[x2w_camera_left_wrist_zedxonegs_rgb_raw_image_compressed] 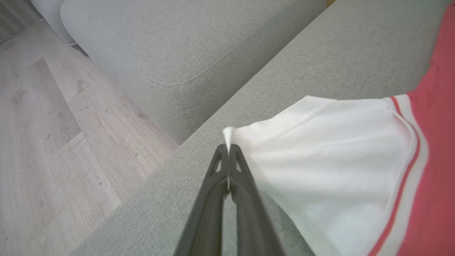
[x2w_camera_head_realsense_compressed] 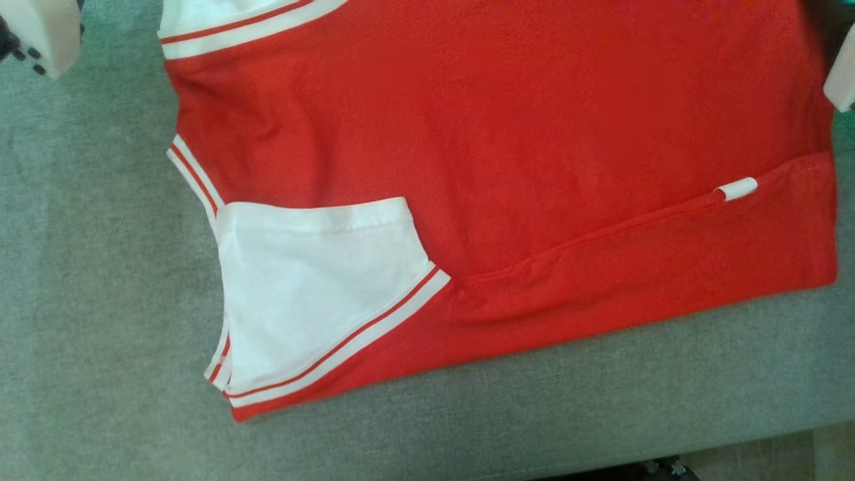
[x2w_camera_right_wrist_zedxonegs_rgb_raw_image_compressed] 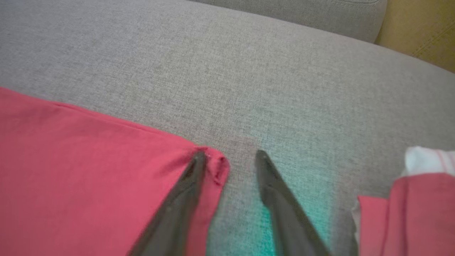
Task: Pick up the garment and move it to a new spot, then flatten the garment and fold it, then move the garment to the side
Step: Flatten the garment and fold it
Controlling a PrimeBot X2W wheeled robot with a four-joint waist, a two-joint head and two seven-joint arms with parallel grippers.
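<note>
The garment (x2w_camera_head_realsense_compressed: 507, 133) is a red shirt with white, red-striped sleeves, lying spread out on the grey sofa seat (x2w_camera_head_realsense_compressed: 87, 280). One white sleeve (x2w_camera_head_realsense_compressed: 314, 294) is folded in over its near left part. In the left wrist view my left gripper (x2w_camera_left_wrist_zedxonegs_rgb_raw_image_compressed: 227, 146) is shut on the corner of the other white sleeve (x2w_camera_left_wrist_zedxonegs_rgb_raw_image_compressed: 330, 160), pulling it outward. In the right wrist view my right gripper (x2w_camera_right_wrist_zedxonegs_rgb_raw_image_compressed: 231, 153) stands open. A red corner of the garment (x2w_camera_right_wrist_zedxonegs_rgb_raw_image_compressed: 106, 185) lies loose against its left finger (x2w_camera_right_wrist_zedxonegs_rgb_raw_image_compressed: 192, 177) and pokes into the gap. Pale forearms (x2w_camera_head_realsense_compressed: 40, 30) show at the head view's top corners.
The sofa's front edge runs along the bottom right of the head view. In the left wrist view a second grey cushion (x2w_camera_left_wrist_zedxonegs_rgb_raw_image_compressed: 170, 42) stands beside the seat, above a wooden floor (x2w_camera_left_wrist_zedxonegs_rgb_raw_image_compressed: 53, 135). A bunched red and white cloth (x2w_camera_right_wrist_zedxonegs_rgb_raw_image_compressed: 416, 206) lies to my right gripper's right.
</note>
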